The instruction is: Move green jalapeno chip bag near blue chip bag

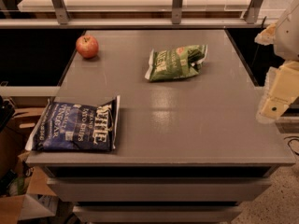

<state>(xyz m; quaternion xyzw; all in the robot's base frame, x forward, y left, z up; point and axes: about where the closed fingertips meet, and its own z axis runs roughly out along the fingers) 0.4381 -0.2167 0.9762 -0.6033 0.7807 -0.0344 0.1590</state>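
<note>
Nearest you, the blue chip bag (74,127) lies flat on the front left corner of the grey table (187,129), white lettering up, its left end poking just past the table's edge; cardboard boxes (14,171) sit on the floor below that corner; look right and you have the gripper (275,97), a pale blocky shape off the table's right edge, about halfway back, hanging beside the top and touching nothing you can see; whether it is open or closed, you cannot tell from here; farther back, the green jalapeno chip bag (176,62) rests crinkled on the table a little right of centre, well apart from the gripper, to its left and farther from you; it is also well apart from the blue bag, diagonally across the top; at the far left corner a red apple (87,46) stands alone; behind it all runs a metal railing (176,3).
</note>
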